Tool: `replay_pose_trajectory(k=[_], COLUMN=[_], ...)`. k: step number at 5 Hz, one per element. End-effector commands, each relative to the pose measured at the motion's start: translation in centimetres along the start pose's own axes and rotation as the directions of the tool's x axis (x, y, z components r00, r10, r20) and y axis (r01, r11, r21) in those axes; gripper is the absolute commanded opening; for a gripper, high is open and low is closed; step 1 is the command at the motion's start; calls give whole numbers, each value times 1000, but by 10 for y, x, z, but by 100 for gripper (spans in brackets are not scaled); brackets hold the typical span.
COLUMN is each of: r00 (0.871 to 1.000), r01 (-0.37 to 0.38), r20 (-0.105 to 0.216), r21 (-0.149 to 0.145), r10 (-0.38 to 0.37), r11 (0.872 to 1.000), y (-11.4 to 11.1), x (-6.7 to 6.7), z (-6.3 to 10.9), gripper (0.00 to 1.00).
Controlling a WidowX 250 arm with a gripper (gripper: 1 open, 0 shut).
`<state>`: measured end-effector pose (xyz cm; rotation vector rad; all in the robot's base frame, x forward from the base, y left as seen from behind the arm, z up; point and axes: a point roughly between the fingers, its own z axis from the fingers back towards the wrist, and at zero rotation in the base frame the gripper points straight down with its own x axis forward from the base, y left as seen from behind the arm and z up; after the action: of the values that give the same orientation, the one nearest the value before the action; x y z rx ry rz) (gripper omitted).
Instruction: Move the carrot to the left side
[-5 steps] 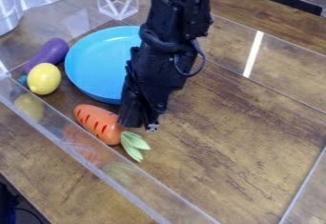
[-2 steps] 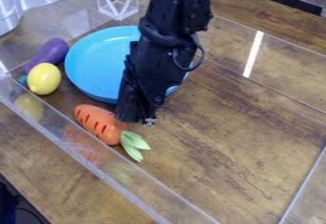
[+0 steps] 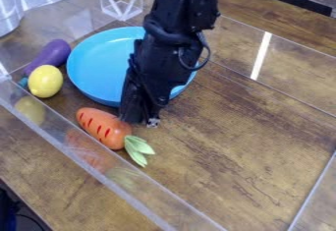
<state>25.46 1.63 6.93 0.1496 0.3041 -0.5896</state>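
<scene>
The carrot lies on the wooden table near the front, a stubby orange toy with dark grooves. Its light green leafy top points right and toward the front. My black gripper comes down steeply just behind and to the right of the carrot's leafy end, its tips close to the table. The jaws are shut with nothing between them, and the carrot lies free.
A blue plate sits behind the carrot, partly covered by my arm. A yellow lemon-like ball and a purple eggplant lie at the left. A clear plastic wall runs along the front-left edge.
The arm shifted slightly left and back from the carrot's leafy end. The carrot has not moved.
</scene>
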Motion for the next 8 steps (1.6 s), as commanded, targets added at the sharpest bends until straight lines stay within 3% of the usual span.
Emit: replay_pose_trajectory(k=[1, 2, 3, 8], r00=[998, 998, 998, 998], r01=[-1, 3, -5, -51], r20=[70, 66, 62, 33], r21=[53, 59, 55, 49], r10=[-2, -7, 2, 49], r11=[999, 998, 998, 998], y=[4, 5, 7, 18], x=[3, 2, 1, -6], z=[25, 27, 22, -10], gripper=[0, 0, 100, 100])
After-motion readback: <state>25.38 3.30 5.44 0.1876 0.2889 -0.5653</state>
